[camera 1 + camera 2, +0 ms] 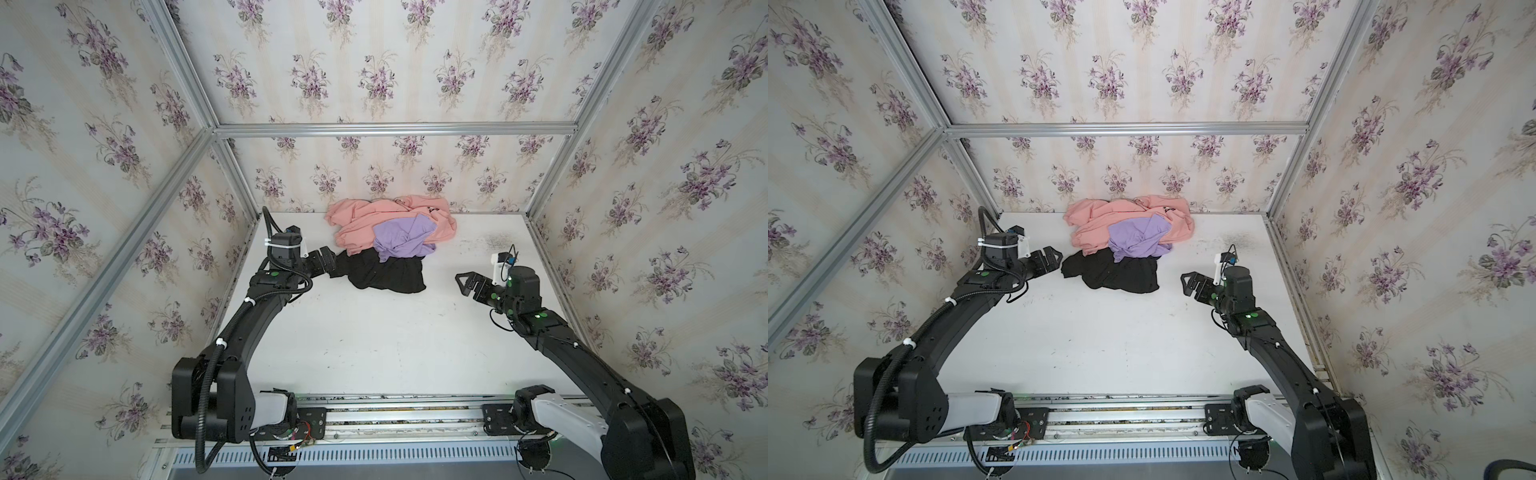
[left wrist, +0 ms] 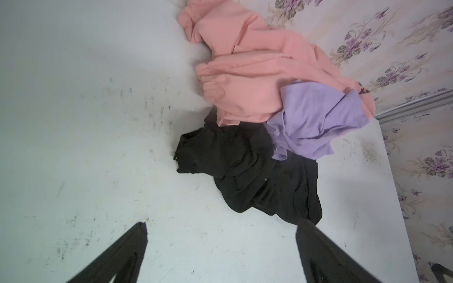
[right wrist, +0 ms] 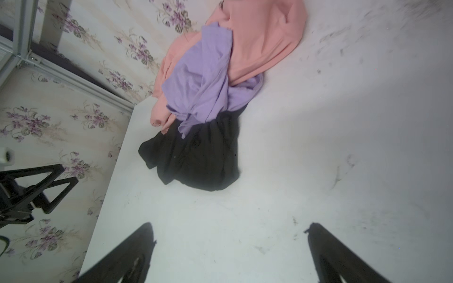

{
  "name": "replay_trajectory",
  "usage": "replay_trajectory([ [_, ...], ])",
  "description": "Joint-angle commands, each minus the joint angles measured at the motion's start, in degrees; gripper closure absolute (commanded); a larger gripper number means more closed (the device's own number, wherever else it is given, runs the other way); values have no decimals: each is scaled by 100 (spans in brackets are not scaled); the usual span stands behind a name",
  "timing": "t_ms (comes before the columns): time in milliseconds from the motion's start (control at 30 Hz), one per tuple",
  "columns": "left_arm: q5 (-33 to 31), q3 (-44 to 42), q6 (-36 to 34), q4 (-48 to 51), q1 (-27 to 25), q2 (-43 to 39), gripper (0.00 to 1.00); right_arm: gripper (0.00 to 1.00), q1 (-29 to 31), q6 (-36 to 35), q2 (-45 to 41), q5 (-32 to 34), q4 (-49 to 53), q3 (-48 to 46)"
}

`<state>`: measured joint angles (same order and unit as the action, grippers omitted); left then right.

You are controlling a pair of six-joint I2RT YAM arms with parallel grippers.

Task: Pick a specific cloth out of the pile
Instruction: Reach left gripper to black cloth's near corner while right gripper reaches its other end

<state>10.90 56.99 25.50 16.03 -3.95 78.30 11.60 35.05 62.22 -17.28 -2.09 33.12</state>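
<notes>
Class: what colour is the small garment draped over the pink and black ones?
Plain lilac purple; the garment shows best in the right wrist view.

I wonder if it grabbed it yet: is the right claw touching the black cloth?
Apart. In both top views, bare white table shows between the open right claw and the black cloth.

You have three soft, matt fabrics in the pile (image 1: 390, 245): the cloth (image 1: 386, 276) is a dull black with no shine, the pink sweatshirt (image 1: 361, 222) looks thicker and smooth, and the lilac garment (image 1: 401, 239) looks thin and crumpled. Under them your white table (image 1: 374, 345) is smooth but scuffed with dark marks. Your walls (image 1: 374, 75) are matt floral paper edged by silvery metal rails (image 1: 395, 129), and the left gripper (image 1: 1055, 258) and right gripper (image 1: 462, 283) look like matt black plastic.
</notes>
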Motion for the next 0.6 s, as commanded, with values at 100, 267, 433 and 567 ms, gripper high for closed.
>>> replay_trajectory([
  [100, 490, 272, 284, 190, 3, 708, 6, 0, 554, 686, 829, -19, -1204, -119],
  [267, 326, 324, 565, -23, -60, 1180, 8, 0, 639, 1790, 1372, 127, -2442, -522],
  [433, 290, 486, 658, -163, -115, 1559, 13, 0, 846, 1918, 1928, 123, -2869, -380],
  [567, 61, 570, 701, -233, -112, 1838, 16, 0, 889, 1774, 2358, 106, -2932, -195],
])
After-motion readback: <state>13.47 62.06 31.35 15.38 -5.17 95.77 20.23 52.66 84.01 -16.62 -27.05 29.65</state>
